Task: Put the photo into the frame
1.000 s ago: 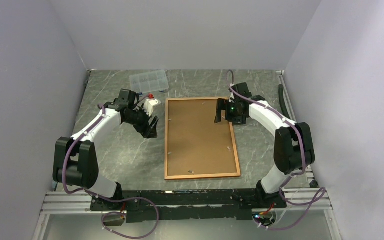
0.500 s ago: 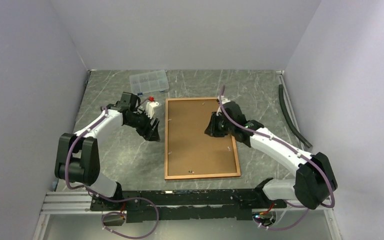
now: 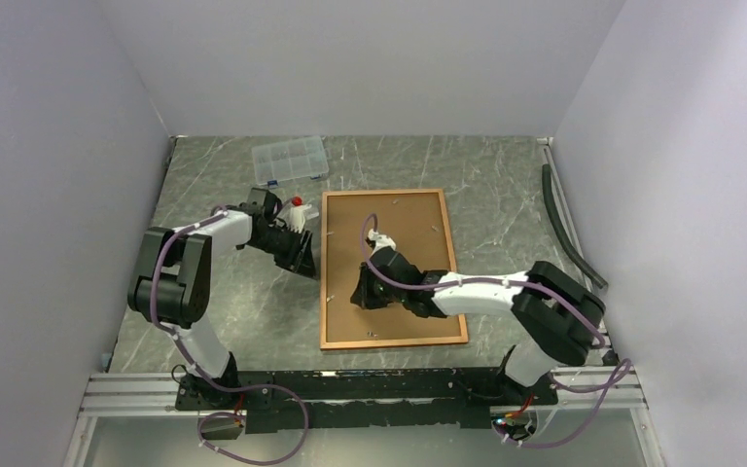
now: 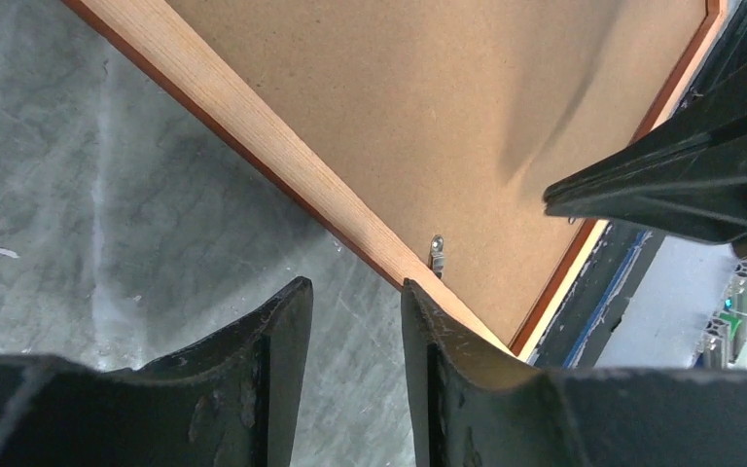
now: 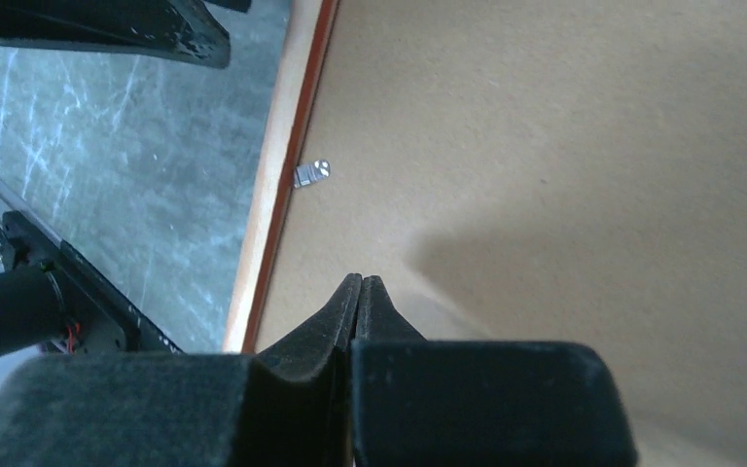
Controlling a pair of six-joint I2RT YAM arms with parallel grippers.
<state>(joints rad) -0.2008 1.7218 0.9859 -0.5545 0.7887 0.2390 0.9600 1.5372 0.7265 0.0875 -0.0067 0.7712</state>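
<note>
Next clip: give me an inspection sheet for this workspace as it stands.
Surface: grey marbled table, flat.
Job's things: frame lies face down at centre, brown backing up; photo not seen.
Clutter: clear compartment box far left; black strip at right edge.
Claws: left claw open at the frame's left edge; right claw shut over the backing.
Cables: purple cables run along both arms.
Surroundings: plain pale walls on three sides.

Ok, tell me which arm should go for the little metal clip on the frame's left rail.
Probably right. The left pincer sits partly open at the frame's left rail, the clip just ahead of it. The right pincer is shut, over the backing board, close to that clip.
</note>
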